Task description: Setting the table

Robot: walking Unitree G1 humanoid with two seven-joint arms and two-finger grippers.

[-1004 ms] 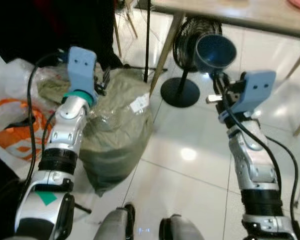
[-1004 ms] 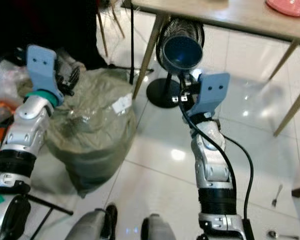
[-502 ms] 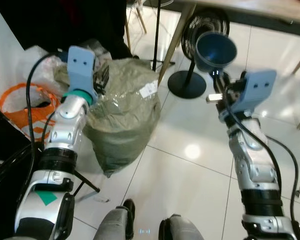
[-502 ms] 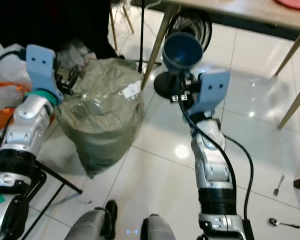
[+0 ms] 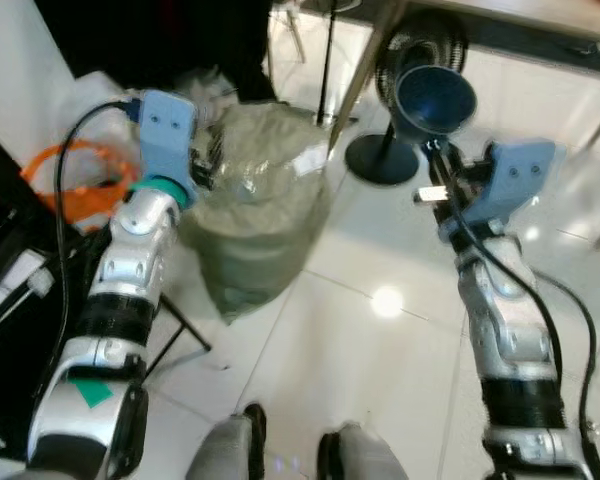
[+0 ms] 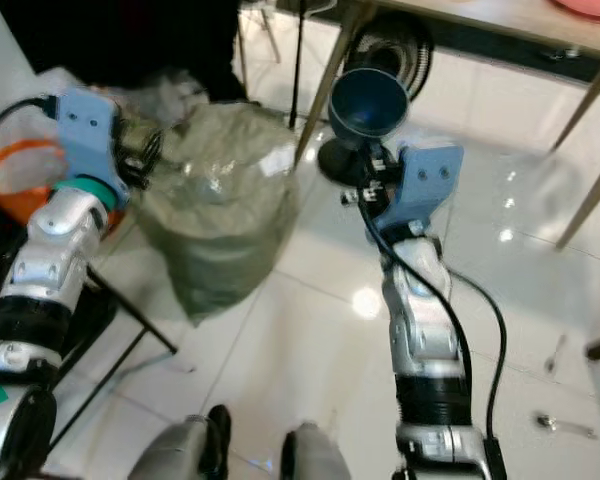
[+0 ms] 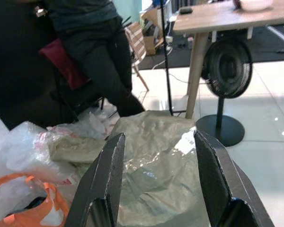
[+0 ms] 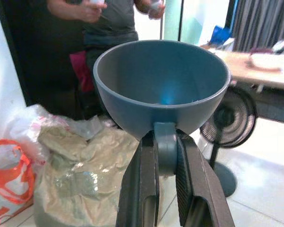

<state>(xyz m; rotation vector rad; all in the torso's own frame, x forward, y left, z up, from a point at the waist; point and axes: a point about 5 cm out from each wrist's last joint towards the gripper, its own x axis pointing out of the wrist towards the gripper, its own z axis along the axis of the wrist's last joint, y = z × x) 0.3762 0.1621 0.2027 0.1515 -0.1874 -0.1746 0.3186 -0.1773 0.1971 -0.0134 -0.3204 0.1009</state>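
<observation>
The right gripper is clamped on the handle of a dark blue bowl, holding it up in the upper middle of the right eye view, its mouth open toward the camera and nothing inside. The left gripper is raised at the upper left of that view, its two black fingers spread apart and holding nothing, pointed over a large grey-green sack that stands on the glossy white tile floor. To the left of the sack lie a clear plastic bag and an orange bag. A black pedestal fan stands beside a leg of the wooden counter. A person stands at the back in the right wrist view.
</observation>
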